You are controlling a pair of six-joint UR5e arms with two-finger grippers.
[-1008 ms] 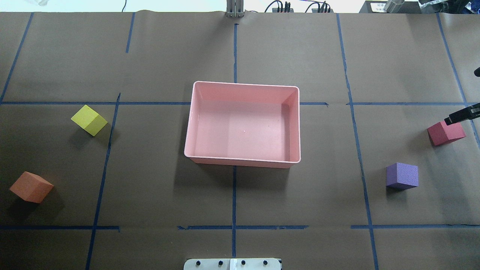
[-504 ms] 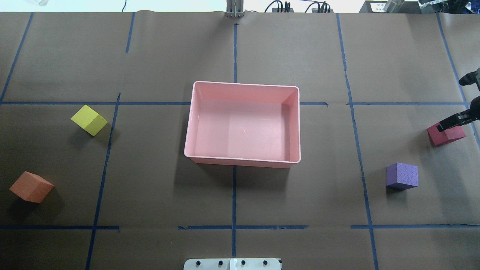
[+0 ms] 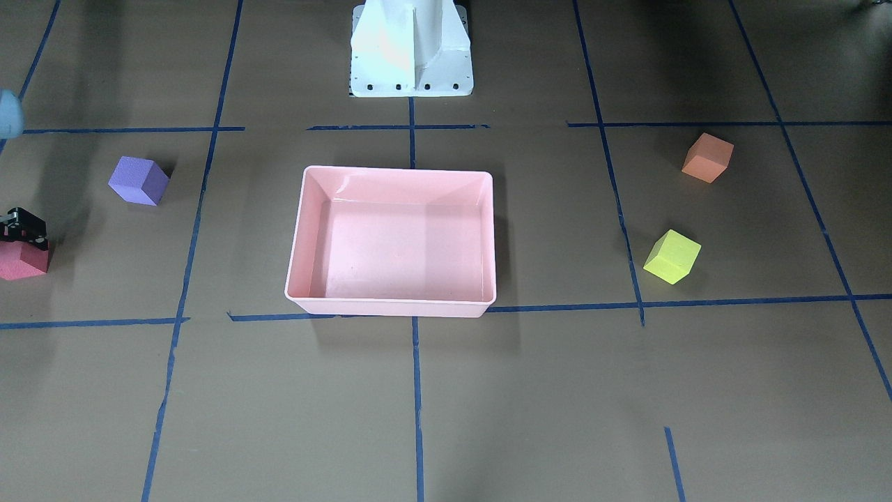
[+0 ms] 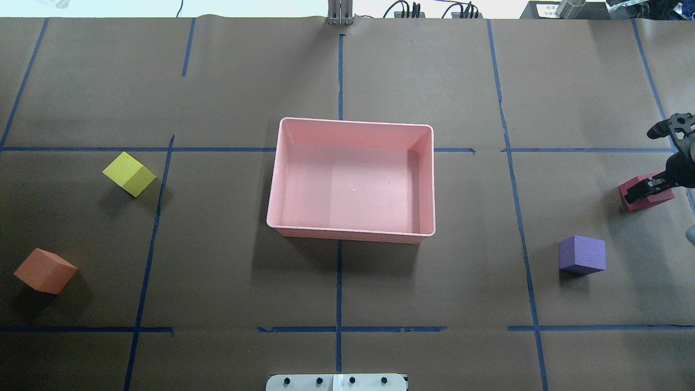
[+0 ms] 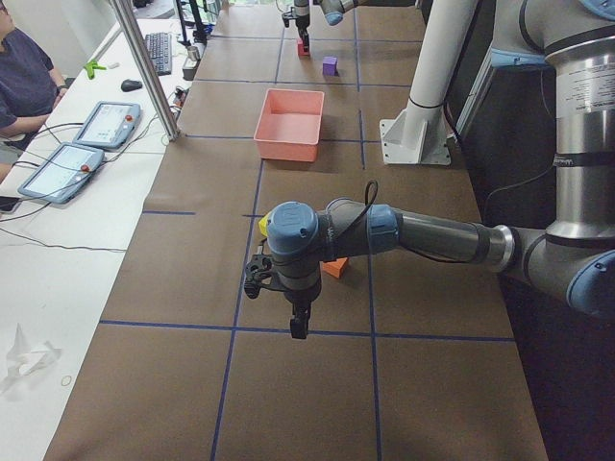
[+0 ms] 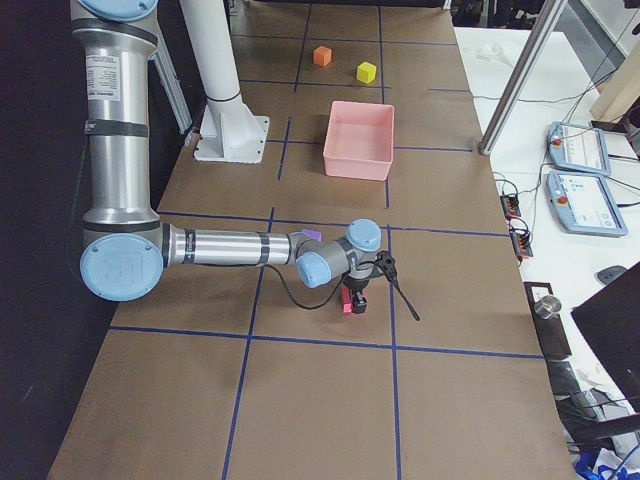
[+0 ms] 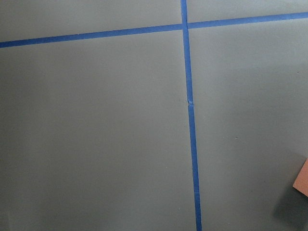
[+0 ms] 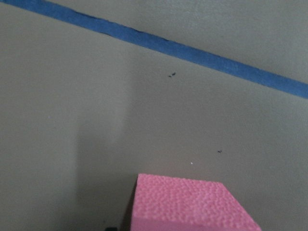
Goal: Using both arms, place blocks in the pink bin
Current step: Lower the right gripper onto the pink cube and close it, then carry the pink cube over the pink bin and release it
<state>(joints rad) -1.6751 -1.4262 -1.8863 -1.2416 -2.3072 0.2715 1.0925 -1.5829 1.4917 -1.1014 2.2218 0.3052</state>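
The pink bin stands empty at the table's middle. The yellow-green block and orange block lie on the left. The purple block and red block lie on the right. My right gripper is open at the right edge, right over the red block, one finger across its top. The red block fills the bottom of the right wrist view. My left gripper shows only in the exterior left view, hovering beside the orange block; I cannot tell if it is open.
The white base pedestal stands in front of the bin. Blue tape lines grid the brown table cover. An operator with tablets sits past the table's far side, beside a metal post.
My right gripper has come further in from the right edge and lower, its finger now across the red block's top. The blocks and bin have not moved.
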